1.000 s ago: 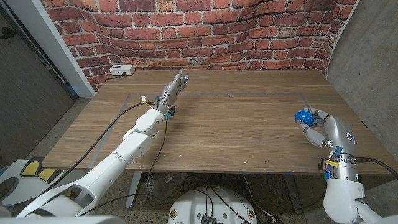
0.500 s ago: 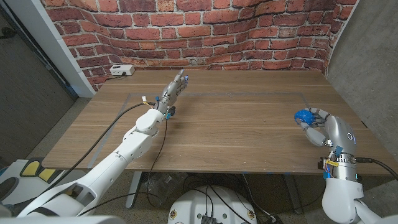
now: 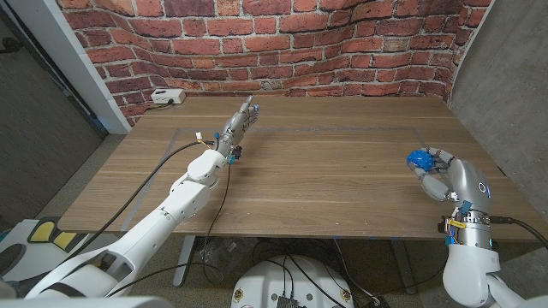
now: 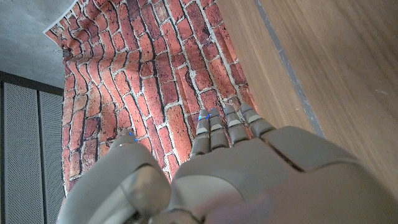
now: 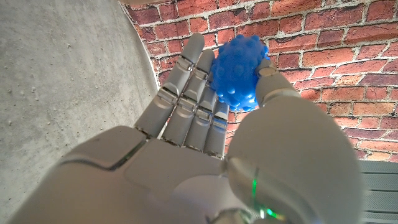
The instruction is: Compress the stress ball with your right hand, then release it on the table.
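Head view: our right hand [image 3: 439, 175] holds the bumpy blue rubber stress ball [image 3: 418, 159] at the wooden table's [image 3: 325, 171] right edge. Our left hand [image 3: 238, 125], fingers straight and empty, points far toward the brick wall [image 3: 282, 43].

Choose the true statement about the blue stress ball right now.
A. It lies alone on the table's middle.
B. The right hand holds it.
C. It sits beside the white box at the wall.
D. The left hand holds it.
B: the right hand grips the blue stress ball between its fingers and thumb.

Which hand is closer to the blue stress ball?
Right. The right hand holds the stress ball in its fingers at the table's right edge; the left hand is far across the table, fingers extended.
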Robot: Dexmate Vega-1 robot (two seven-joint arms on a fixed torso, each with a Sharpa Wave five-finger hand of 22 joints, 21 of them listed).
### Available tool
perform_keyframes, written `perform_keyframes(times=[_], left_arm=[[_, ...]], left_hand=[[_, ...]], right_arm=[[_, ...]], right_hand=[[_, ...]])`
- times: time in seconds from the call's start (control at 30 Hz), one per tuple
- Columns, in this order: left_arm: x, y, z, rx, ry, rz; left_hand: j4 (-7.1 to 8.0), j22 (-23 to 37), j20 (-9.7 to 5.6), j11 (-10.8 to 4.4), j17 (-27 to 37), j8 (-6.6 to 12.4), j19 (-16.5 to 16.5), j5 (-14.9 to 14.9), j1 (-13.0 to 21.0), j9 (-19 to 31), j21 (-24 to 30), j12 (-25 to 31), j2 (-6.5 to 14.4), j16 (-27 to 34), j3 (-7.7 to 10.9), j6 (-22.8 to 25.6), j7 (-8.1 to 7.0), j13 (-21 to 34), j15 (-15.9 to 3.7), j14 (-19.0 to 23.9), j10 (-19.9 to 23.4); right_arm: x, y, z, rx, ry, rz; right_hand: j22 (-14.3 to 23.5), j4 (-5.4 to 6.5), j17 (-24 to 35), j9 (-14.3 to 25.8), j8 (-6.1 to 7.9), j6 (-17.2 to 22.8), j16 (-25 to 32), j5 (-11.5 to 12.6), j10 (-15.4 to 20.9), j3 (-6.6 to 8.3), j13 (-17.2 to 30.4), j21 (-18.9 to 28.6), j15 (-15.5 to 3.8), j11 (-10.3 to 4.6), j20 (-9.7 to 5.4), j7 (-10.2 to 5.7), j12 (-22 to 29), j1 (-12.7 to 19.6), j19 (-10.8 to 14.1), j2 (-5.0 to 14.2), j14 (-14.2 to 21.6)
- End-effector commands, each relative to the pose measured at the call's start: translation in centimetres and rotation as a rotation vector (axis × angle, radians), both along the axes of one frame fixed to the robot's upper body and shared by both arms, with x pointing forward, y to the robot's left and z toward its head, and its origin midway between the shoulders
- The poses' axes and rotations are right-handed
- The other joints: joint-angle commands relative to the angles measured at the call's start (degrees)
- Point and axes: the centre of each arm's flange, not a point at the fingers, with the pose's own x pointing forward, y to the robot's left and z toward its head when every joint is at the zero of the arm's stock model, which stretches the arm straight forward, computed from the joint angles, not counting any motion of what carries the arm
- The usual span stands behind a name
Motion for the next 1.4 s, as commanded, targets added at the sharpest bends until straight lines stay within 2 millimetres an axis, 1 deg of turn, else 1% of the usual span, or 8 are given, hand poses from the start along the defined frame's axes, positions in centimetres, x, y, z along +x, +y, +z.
perform_keyframes(times=[0.03,0.13,0.57,0.8,0.97,1.07,1.2,1.4], left_arm=[[0.34,-0.06,0.07,-0.001,0.005,-0.002],[0.45,-0.13,0.12,0.000,0.006,-0.004],[0.83,-0.36,0.16,0.003,0.012,-0.011],[0.86,-0.36,0.14,0.003,0.011,-0.011],[0.82,-0.29,0.23,0.005,0.011,-0.010],[0.81,-0.26,0.26,0.005,0.010,-0.010],[0.80,-0.25,0.30,0.005,0.010,-0.010],[0.92,-0.39,0.36,0.007,0.012,-0.014]], left_hand=[[-0.05,0.2,0.07,0.02,0.2,-0.05,0.2,0.0,0.2,0.2,-0.1,-0.1,0.3,-0.1,-0.05,0.5,-0.11,0.3,0.19,0.2,0.4],[-0.05,0.2,0.06,0.05,0.2,-0.06,0.2,0.0,0.2,0.2,-0.1,-0.1,0.4,-0.1,-0.07,0.5,-0.12,0.3,0.20,0.2,0.4],[-0.04,0.2,0.09,0.10,0.2,-0.09,0.2,-0.1,0.3,0.2,-0.1,-0.1,0.5,-0.1,-0.14,0.5,-0.20,0.3,0.30,0.3,0.5],[-0.04,0.2,0.08,0.08,0.2,-0.10,0.2,-0.2,0.3,0.2,-0.1,-0.1,0.5,-0.1,-0.17,0.5,-0.14,0.3,0.32,0.3,0.4],[-0.04,0.2,0.07,0.08,0.2,-0.09,0.2,-0.2,0.3,0.2,-0.1,-0.1,0.5,0.0,-0.19,0.5,-0.19,0.3,0.33,0.4,0.4],[-0.04,0.2,0.07,0.06,0.2,-0.10,0.2,-0.2,0.3,0.2,-0.1,-0.1,0.6,0.0,-0.20,0.5,-0.17,0.3,0.33,0.4,0.5],[-0.03,0.2,0.09,0.10,0.2,-0.11,0.2,-0.2,0.4,0.2,-0.1,-0.1,0.6,0.0,-0.22,0.5,-0.16,0.3,0.33,0.4,0.5],[-0.03,0.2,0.08,0.04,0.2,-0.10,0.2,-0.2,0.4,0.2,-0.1,-0.1,0.6,0.0,-0.24,0.6,-0.18,0.3,0.35,0.4,0.5]], right_arm=[[0.18,-0.17,0.22,-0.005,0.021,-0.001],[0.18,-0.20,0.23,-0.006,0.025,-0.002],[0.02,-0.36,0.15,-0.008,0.042,-0.006],[-0.12,-0.51,0.18,-0.016,0.046,-0.004],[-0.06,-0.63,0.12,-0.017,0.055,-0.002],[-0.05,-0.64,0.11,-0.019,0.060,-0.002],[-0.16,-0.69,0.20,-0.025,0.065,-0.005],[-0.29,-0.83,0.22,-0.027,0.072,-0.012]], right_hand=[[-0.1,0.29,0.3,0.1,-0.61,3.2,-0.3,-0.1,-0.8,-0.74,0.1,-0.4,-2.11,-0.14,-4.23,-3.83,-0.5,3.4,-0.8,3.21,-1.0],[-0.2,0.35,0.3,0.1,-0.94,2.8,-0.4,0.0,-1.2,-0.97,0.2,-0.5,-1.85,-0.01,-4.11,-3.75,-0.8,3.2,-1.2,3.08,-1.6],[-0.5,0.91,0.3,0.1,-2.45,0.5,-0.8,0.1,-3.3,-2.74,0.3,-0.9,-0.80,0.31,-3.45,-3.05,-1.6,0.9,-3.1,1.26,-4.4],[-0.6,1.23,0.3,0.1,-3.17,-0.8,-0.9,0.3,-5.0,-3.64,0.3,-1.3,-0.43,0.79,-3.06,-2.62,-2.0,-0.5,-4.3,0.39,-6.0],[-0.8,1.60,0.3,0.1,-3.75,-2.2,-1.0,0.4,-6.5,-4.41,0.3,-1.7,0.35,1.27,-2.62,-2.24,-2.2,-1.9,-5.4,-0.25,-7.5],[-0.8,1.88,0.3,0.1,-3.95,-2.9,-1.2,0.4,-7.2,-4.92,0.4,-2.1,0.81,1.33,-2.27,-2.20,-2.2,-2.8,-6.5,-0.60,-8.6],[-0.9,2.21,0.3,0.1,-4.17,-3.8,-1.2,0.4,-8.2,-5.38,0.4,-2.4,1.41,1.90,-1.88,-1.96,-2.3,-3.8,-7.3,-0.76,-9.9],[-0.9,2.36,0.3,0.1,-4.38,-4.9,-1.3,0.5,-9.3,-5.82,0.4,-2.9,1.82,1.77,-1.57,-2.00,-2.3,-4.6,-8.3,-1.08,-11.1]])
